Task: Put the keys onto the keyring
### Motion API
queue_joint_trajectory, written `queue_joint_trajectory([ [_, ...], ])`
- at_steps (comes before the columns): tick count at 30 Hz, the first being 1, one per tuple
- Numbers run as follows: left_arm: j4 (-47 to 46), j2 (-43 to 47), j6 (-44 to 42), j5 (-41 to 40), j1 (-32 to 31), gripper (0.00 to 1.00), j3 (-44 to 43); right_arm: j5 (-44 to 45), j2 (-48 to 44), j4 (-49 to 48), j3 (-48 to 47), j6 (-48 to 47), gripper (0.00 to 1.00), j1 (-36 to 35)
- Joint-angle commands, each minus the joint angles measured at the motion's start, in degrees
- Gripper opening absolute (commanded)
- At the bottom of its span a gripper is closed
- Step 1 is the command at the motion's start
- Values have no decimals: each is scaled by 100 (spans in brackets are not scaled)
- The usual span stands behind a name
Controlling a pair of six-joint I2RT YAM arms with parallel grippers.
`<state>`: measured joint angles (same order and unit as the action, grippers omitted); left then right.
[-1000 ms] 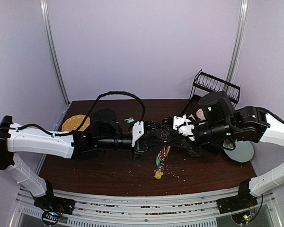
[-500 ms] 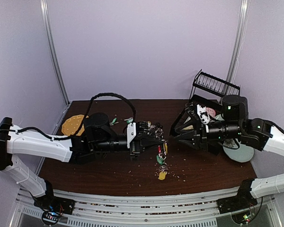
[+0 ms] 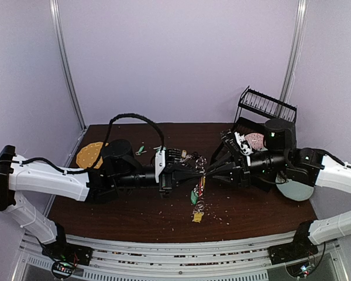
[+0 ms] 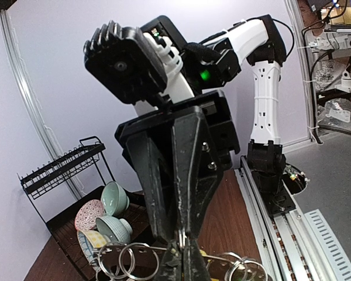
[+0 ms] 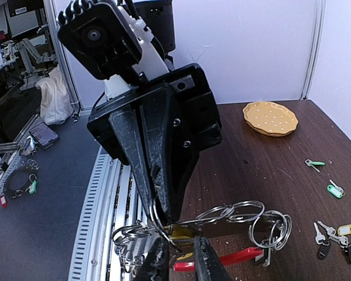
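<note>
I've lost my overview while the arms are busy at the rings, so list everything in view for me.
keyring: one, silver loops plus a red piece, held up between both grippers
tagged keys: number unclear, green and yellow tags, dangling from it to the table
loose keys: two green-tagged, plus a cluster with a yellow tag and black heads, on the table
disc: one, yellow, far-left table corner
dish rack: one, black, far right
bowls: several, patterned, at the rack
plate: one, grey, table's right edge
table: one, dark brown
left gripper: shut on the keyring
right gripper: jaws near together at the rings, grip unclear
</note>
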<state>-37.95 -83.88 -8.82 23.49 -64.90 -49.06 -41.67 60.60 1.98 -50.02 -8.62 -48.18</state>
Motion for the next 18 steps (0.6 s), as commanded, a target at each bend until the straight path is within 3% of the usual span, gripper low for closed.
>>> queue_joint_trajectory([
  [1, -573, 73, 90, 171, -7, 0, 5, -162, -7, -79, -112, -44, 12, 19],
  [4, -586, 41, 91, 187, -6, 0, -7, -242, 11, -108, -125, -28, 0, 17],
  [10, -1078, -47, 145, 225, -5, 0, 42, -222, 128, 140, -218, -133, 0, 4],
  [18, -2600, -649, 816, 807, -13, 0, -124, -262, 327, 40, -333, -110, 0, -221],
])
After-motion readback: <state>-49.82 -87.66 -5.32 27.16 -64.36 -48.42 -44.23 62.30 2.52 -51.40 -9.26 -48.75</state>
